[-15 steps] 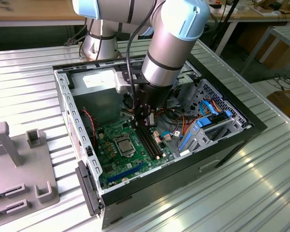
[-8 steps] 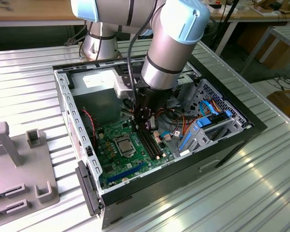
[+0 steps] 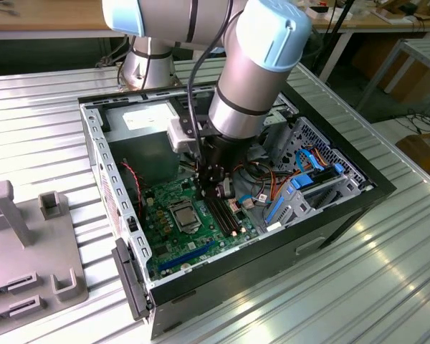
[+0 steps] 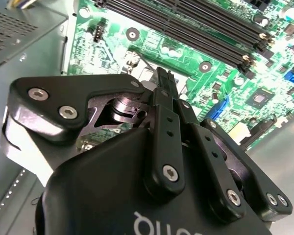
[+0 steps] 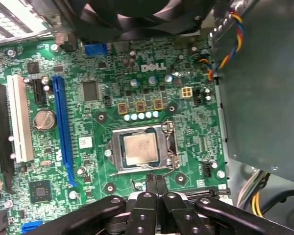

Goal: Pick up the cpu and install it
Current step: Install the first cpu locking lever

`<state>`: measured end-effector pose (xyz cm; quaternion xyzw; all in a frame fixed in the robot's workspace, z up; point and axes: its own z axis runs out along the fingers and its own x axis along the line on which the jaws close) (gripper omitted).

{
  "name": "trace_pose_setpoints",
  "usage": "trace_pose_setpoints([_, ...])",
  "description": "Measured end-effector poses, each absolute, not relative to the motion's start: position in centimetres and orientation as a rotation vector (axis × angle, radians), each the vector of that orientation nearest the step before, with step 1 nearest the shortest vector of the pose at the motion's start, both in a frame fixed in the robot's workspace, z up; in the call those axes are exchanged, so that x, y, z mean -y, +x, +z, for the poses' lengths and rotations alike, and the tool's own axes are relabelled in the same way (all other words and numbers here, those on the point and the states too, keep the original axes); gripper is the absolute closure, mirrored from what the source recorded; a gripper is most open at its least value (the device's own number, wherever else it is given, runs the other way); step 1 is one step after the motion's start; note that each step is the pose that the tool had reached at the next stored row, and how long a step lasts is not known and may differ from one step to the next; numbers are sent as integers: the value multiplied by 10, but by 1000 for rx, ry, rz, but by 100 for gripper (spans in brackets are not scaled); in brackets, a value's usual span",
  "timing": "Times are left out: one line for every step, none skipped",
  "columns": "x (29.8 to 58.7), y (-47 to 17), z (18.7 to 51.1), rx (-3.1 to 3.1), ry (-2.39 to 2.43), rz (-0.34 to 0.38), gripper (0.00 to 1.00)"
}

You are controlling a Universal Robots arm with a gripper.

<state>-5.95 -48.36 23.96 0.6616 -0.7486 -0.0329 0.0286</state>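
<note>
Currently, your gripper (image 5: 154,182) has its fingers pressed together, holding nothing. In the first wrist view the cpu (image 5: 140,149) lies just beyond the fingertips, toward 12 o'clock, seated flat in the socket (image 5: 141,149) on the motherboard (image 5: 112,73). Its face is square, silver-grey and unobstructed.

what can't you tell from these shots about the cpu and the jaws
- Whether the cpu is fully seated: in the first wrist view it lies inside the socket frame, but the pins beneath are covered by the chip itself.
- The gripper has its jaws together with nothing visible between them; its base is cut off by the picture edge.
</note>
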Motion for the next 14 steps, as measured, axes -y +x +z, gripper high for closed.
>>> trace_pose_setpoints([485,-60,239,2309,2043,-101,89])
trace_pose_setpoints([486,-60,239,2308,2045,-100,89])
trace_pose_setpoints([487,-60,239,2306,2047,-99,89])
trace_pose_setpoints([489,-60,238,2305,2049,-98,89])
trace_pose_setpoints([490,-60,238,2304,2052,-98,89])
trace_pose_setpoints([491,-60,237,2303,2054,-97,89])
trace_pose_setpoints([492,-60,237,2301,2057,-96,89])
trace_pose_setpoints([493,-60,236,2300,2059,-95,89])
trace_pose_setpoints([493,-60,235,2298,2061,-94,89])
trace_pose_setpoints([494,-60,234,2296,2065,-93,89])
trace_pose_setpoints([495,-60,233,2295,2067,-93,89])
trace_pose_setpoints([495,-60,232,2292,2071,-92,89])
trace_pose_setpoints([496,-60,231,2291,2073,-92,89])
trace_pose_setpoints([496,-60,230,2288,2075,-91,89])
